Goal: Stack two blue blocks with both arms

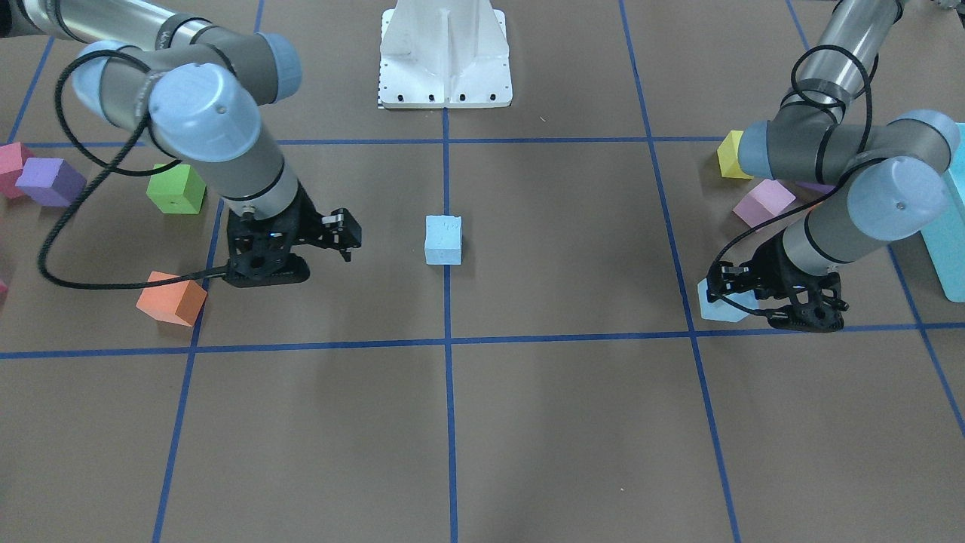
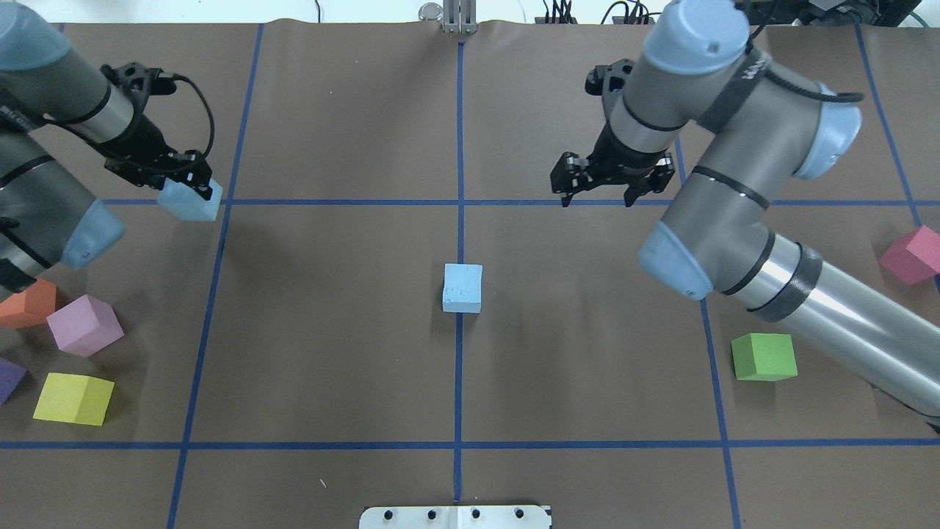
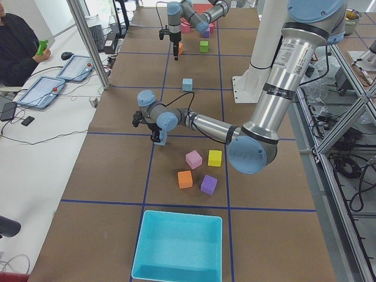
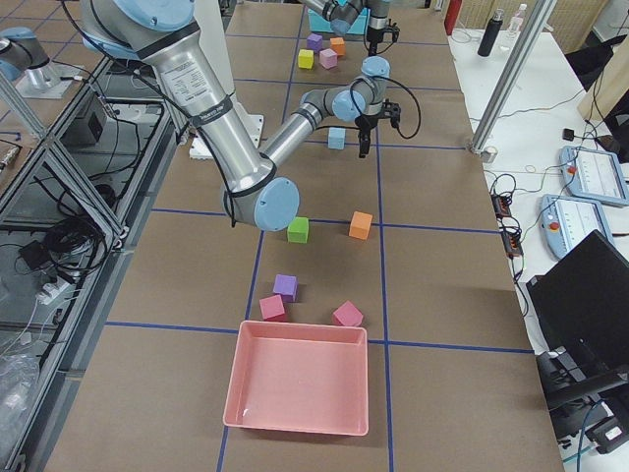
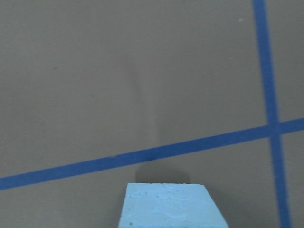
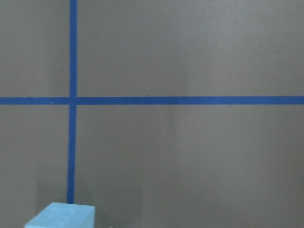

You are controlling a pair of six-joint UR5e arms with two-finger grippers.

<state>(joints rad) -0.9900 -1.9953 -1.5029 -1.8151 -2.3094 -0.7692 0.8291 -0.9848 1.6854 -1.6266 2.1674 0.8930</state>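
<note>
A: Closest to the left wrist lens: the gripped blue block (image 5: 168,206), cut off by the bottom edge, with a blue tape line (image 5: 142,156) just beyond it.
B: Gripped by what?
A: By the left gripper (image 2: 192,187), closed onto its sides. Over on the robot's left, far side of the table (image 2: 330,353), just beside a tape crossing. Looks tilted from the front camera. Lifted off the brown paper.
B: And the second one?
A: The middle blue block (image 2: 463,288). Lies flat on the centre tape line, touching nothing else, well apart from both grippers. Peeks into the bottom left corner of the right wrist view too.
B: State of the right gripper?
A: The right gripper (image 2: 597,197): spread wide, holding nothing. Points down over the table, beyond the middle blue block and off to its right, close to a cross line of tape.
B: Other bits around?
A: A green cube (image 2: 764,357) on the right, nearer the robot, and a magenta cube (image 2: 914,255) at the right edge. On the left, near the robot: an orange cube (image 2: 28,303), a pink cube (image 2: 84,325), a yellow cube (image 2: 73,398), all close together. A turquoise box (image 3: 179,247) at the table's left end, a pink tray (image 4: 298,379) at its right end.
</note>
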